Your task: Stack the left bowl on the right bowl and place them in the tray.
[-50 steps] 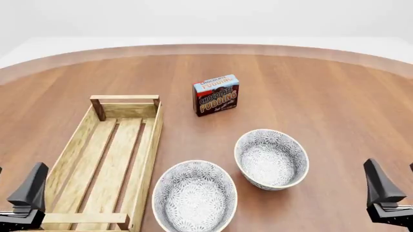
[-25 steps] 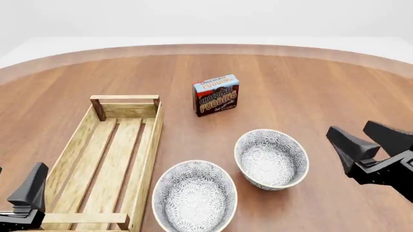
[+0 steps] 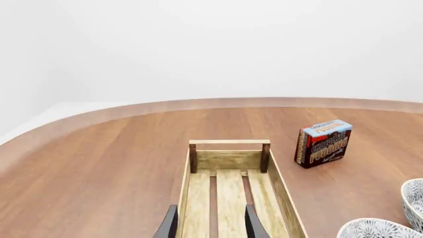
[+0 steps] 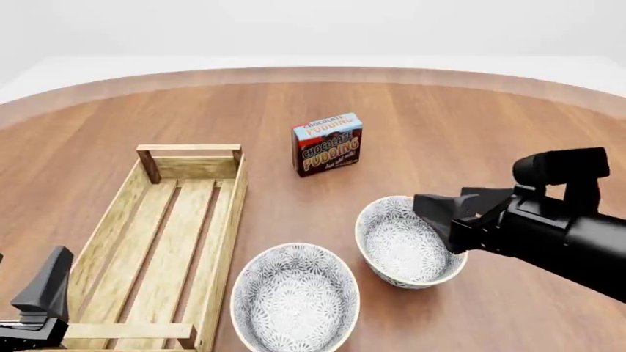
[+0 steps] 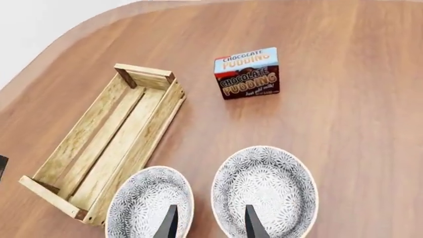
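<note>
Down in the lower left corner of the front view sits the left hand [image 4: 39,301], mostly cut off by the frame edge; its wrist view shows two dark fingers [image 3: 168,225] spread apart over the near end of the tray [image 4: 171,242], gripping nothing. The tray runs long, from the lower left up toward the middle of the frame, slats bare. Next along, the left bowl [image 4: 295,297] stands on the bench [image 4: 470,125] just beside the tray's right rail, its near edge clipped by the bottom of the frame. Up in the centre, the chocolate pudding box [image 4: 328,143] stands upright, well apart from the action. Then the right bowl [image 4: 411,240], close beside its twin but not touching it. And over from the right edge comes the right hand [image 4: 445,218], fingers parted and empty, hovering at that bowl's right rim and hiding a piece of it. In its own wrist view the fingertips [image 5: 168,220] straddle the gap between the two bowls. The left bowl lies to the lower left of this hand, so I'd judge the reach has to carry on that way across the right bowl. How high the fingers hang above the rim, I can't tell.
</note>
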Robot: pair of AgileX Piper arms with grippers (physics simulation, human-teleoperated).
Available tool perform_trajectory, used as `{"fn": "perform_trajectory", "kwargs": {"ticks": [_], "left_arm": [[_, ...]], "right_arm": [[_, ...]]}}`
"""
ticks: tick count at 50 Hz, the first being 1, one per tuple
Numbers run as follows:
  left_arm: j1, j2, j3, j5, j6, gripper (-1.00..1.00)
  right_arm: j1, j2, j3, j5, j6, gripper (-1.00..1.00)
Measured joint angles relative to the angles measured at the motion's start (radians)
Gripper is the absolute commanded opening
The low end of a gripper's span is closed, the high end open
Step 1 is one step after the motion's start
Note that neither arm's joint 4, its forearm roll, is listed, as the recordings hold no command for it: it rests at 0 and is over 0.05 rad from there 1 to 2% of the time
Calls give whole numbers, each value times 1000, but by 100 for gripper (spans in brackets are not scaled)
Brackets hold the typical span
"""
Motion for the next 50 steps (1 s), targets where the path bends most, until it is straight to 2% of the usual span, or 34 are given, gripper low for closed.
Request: {"fn": "perform_trajectory", "kwargs": {"ticks": [22, 38, 50], "left_arm": [[0, 0, 0, 0, 0, 100], [0, 0, 0, 0, 0, 100], [0, 0, 0, 0, 0, 100]], "right_arm": [[142, 174, -36, -2, 108, 100], [244, 288, -32, -48, 180, 100], [299, 365, 43, -152, 268, 100]]}}
